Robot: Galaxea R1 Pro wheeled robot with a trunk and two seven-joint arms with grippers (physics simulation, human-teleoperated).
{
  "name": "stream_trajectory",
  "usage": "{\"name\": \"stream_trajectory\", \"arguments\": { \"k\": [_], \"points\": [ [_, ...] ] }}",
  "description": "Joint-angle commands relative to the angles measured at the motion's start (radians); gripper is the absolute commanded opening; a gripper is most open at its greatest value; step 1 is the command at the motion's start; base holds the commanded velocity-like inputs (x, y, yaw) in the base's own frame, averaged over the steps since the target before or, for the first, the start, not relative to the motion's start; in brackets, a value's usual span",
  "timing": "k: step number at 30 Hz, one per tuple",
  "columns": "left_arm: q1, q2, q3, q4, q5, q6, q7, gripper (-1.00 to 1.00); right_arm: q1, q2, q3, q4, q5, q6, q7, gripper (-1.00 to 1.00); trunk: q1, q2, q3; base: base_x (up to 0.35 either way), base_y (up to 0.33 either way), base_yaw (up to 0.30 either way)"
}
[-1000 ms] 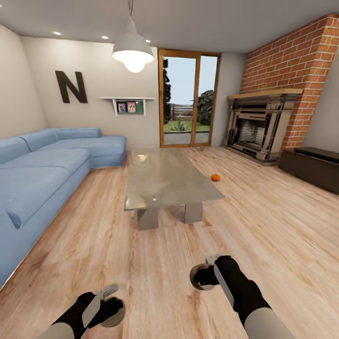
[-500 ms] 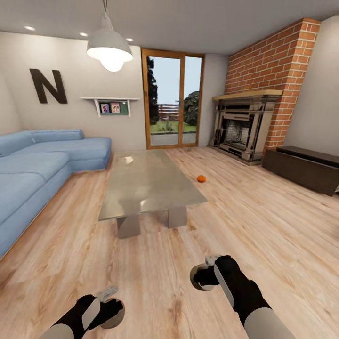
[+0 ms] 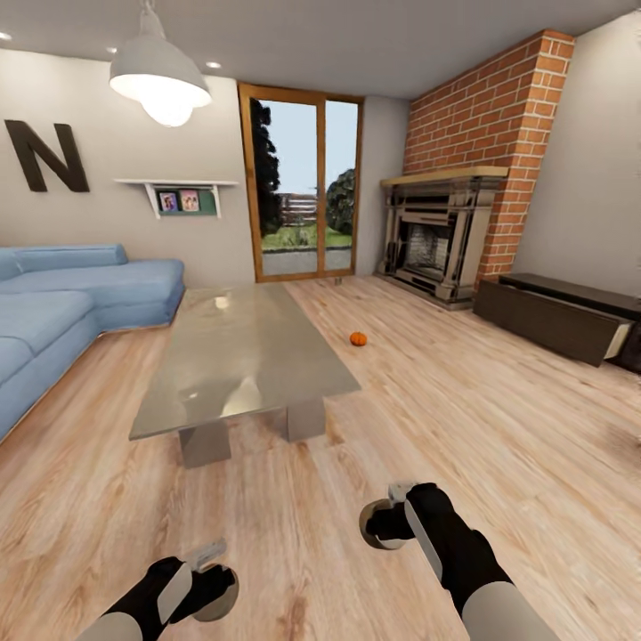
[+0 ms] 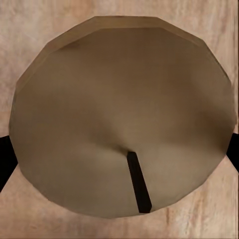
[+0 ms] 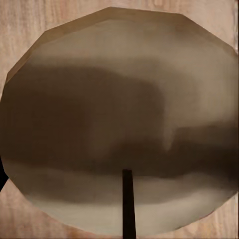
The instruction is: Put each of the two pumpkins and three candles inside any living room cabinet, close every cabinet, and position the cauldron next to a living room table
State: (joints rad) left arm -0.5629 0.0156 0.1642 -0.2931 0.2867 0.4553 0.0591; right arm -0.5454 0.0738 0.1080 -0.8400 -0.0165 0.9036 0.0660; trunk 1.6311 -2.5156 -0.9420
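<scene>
One orange pumpkin (image 3: pixel 358 338) lies on the plank floor just right of the long glass-topped table (image 3: pixel 240 356). The dark-brown cabinet (image 3: pixel 543 316) stands along the right wall, with a pale-lined drawer (image 3: pixel 615 342) pulled out at its far end. My left gripper (image 3: pixel 212 595) is shut on a tan candle (image 4: pixel 124 114), whose black wick faces the left wrist camera. My right gripper (image 3: pixel 378 525) is shut on another candle (image 5: pixel 119 124). Both hang low over the floor in front of me. The cauldron is out of view.
A blue corner sofa (image 3: pixel 62 312) runs along the left. The brick fireplace (image 3: pixel 436 236) stands at the back right beside a glass door (image 3: pixel 298 205). Open plank floor (image 3: pixel 463 418) lies between the table and the cabinet.
The camera has turned to the right, so the whole room has slid left and the cabinet's open drawer has come into sight. Both grippers keep their hold on the candles.
</scene>
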Motion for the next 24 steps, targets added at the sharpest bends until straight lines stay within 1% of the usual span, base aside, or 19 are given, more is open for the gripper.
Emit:
{"name": "stream_trajectory", "arguments": {
  "k": [1,7,13,18,24],
  "points": [
    [0.000,0.000,0.001,-0.002,0.009,0.006,0.005,-1.00,-0.001,0.000,0.001,-0.001,-0.003,0.004,0.000,-1.00,0.000,0.000,-0.003,0.065,-0.285,-0.108],
    [0.000,0.000,0.001,0.000,0.009,0.006,0.005,-1.00,-0.001,0.000,0.001,-0.001,-0.003,0.005,0.000,-1.00,0.000,0.000,-0.012,0.021,-0.295,-0.041],
    [0.000,0.000,0.001,0.000,0.009,0.006,0.005,-1.00,-0.001,0.000,0.002,-0.001,-0.003,0.004,-0.001,-1.00,0.000,0.000,-0.013,0.001,-0.301,-0.035],
    [0.000,0.000,0.001,0.000,0.009,0.006,0.005,-1.00,-0.001,0.000,0.003,-0.001,-0.003,0.001,0.000,-1.00,0.000,0.000,-0.010,0.003,-0.302,-0.229],
    [0.000,0.000,0.001,0.000,0.009,0.006,0.005,-1.00,-0.001,0.000,0.003,-0.001,-0.003,0.000,-0.001,-1.00,0.000,0.000,-0.004,0.074,-0.302,-0.259]
  ]
}}
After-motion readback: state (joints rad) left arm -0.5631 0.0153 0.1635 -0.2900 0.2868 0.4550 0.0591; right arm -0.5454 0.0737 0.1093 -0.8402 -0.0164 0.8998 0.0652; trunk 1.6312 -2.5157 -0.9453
